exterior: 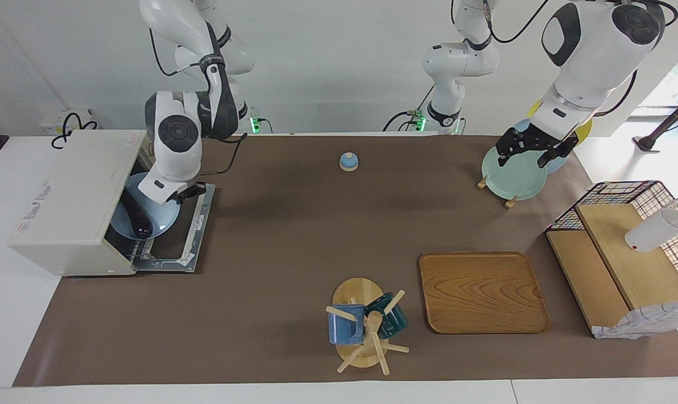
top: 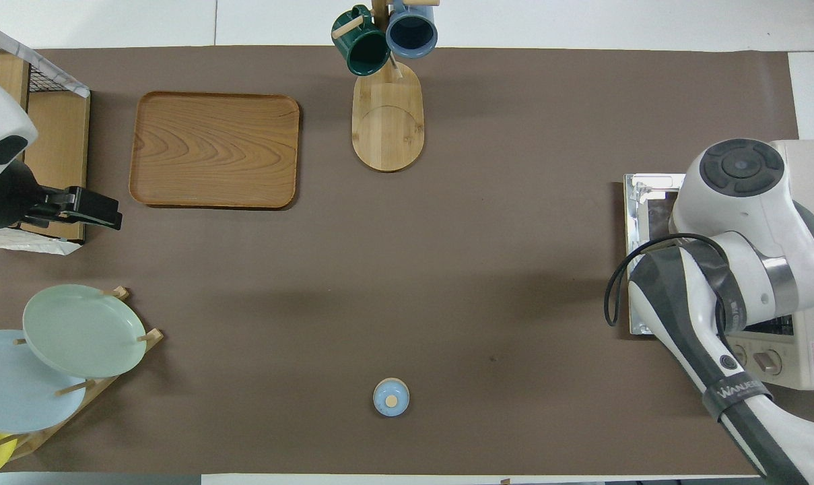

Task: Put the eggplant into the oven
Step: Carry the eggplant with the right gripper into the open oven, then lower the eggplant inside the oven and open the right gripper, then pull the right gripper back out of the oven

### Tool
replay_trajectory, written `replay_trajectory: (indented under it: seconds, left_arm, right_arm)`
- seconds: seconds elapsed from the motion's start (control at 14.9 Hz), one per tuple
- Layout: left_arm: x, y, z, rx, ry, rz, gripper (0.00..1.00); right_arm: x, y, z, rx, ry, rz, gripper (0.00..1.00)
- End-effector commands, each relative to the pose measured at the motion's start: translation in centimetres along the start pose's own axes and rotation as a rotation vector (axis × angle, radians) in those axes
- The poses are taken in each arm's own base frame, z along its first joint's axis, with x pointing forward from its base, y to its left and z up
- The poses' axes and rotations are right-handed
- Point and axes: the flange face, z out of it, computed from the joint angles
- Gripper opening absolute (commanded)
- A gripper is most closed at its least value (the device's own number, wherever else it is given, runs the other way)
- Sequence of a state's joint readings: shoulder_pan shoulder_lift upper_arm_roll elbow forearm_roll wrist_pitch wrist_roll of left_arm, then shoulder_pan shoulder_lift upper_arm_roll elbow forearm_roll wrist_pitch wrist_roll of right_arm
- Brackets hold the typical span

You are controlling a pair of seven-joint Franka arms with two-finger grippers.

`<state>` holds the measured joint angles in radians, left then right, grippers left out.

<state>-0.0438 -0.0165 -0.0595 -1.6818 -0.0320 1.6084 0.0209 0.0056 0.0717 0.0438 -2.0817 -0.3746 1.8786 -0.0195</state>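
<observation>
Facing view: right gripper (exterior: 186, 193) clamps plate (exterior: 159, 216) rim, carrying eggplant (exterior: 138, 221) level into oven (exterior: 75, 196); left gripper (exterior: 532, 150) waits open over rack plates.

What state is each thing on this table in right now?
oven: door dropped open.
eggplant: lying on the blue plate, partly inside the oven.
right gripper: shut on the blue plate's rim.
left gripper: open, waiting over the green plate.
mugs: hanging on their stand.
wooden tray: bare.
</observation>
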Motion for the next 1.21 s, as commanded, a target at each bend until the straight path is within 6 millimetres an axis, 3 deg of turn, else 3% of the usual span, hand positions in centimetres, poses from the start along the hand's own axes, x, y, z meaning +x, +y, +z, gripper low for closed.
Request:
replay_trajectory:
  seconds: [0.0, 0.13, 0.27, 0.34, 0.4, 0.47, 0.67, 0.81, 0.87, 0.94, 1.08, 1.14]
  left_arm:
    - [-0.5, -0.4, -0.3, 0.016, 0.015, 0.001, 1.00]
    - [-0.5, -0.4, -0.3, 0.018, 0.015, 0.001, 1.00]
    - [-0.5, -0.4, -0.3, 0.018, 0.015, 0.001, 1.00]
    - [-0.5, -0.4, -0.3, 0.018, 0.015, 0.001, 1.00]
    - [-0.5, -0.4, -0.3, 0.016, 0.015, 0.001, 1.00]
    - [-0.5, -0.4, -0.3, 0.018, 0.015, 0.001, 1.00]
    - [-0.5, -0.4, -0.3, 0.016, 0.015, 0.001, 1.00]
    - [-0.5, -0.4, -0.4, 0.018, 0.009, 0.002, 1.00]
    - [-0.8, -0.4, -0.8, 0.018, 0.017, 0.002, 1.00]
    - [-0.9, -0.4, -1.3, 0.018, 0.032, 0.000, 1.00]
    - [-1.2, -0.4, -1.9, 0.019, 0.044, 0.001, 1.00]
    - [-1.3, -0.4, -1.9, 0.019, 0.044, 0.001, 1.00]
  right_arm:
    - [-2.0, 1.8, 2.7, 0.010, 0.032, -0.027, 0.00]
    - [-2.3, 3.6, 3.8, 0.020, 0.060, -0.063, 0.00]
    - [-2.2, 3.6, 3.9, 0.031, 0.067, -0.051, 0.00]
    - [-2.2, 3.5, 3.8, 0.033, 0.068, -0.046, 0.12]
    - [-2.1, 3.2, 3.6, 0.034, 0.063, -0.046, 0.34]
    - [-2.0, 3.3, 3.4, 0.047, 0.063, -0.042, 0.42]
    - [-1.6, 3.2, 0.2, 0.090, 0.037, -0.026, 0.44]
    - [-0.9, 1.8, -2.5, 0.105, 0.044, -0.037, 0.43]
    - [-0.6, 1.3, -2.8, 0.115, 0.054, -0.041, 0.25]
    - [-0.2, 0.5, -2.8, 0.138, 0.083, -0.038, 0.00]
    - [1.0, -4.3, -2.5, 0.138, 0.177, -0.057, 0.00]
    - [1.8, -5.9, -1.4, 0.142, 0.196, -0.031, 0.00]
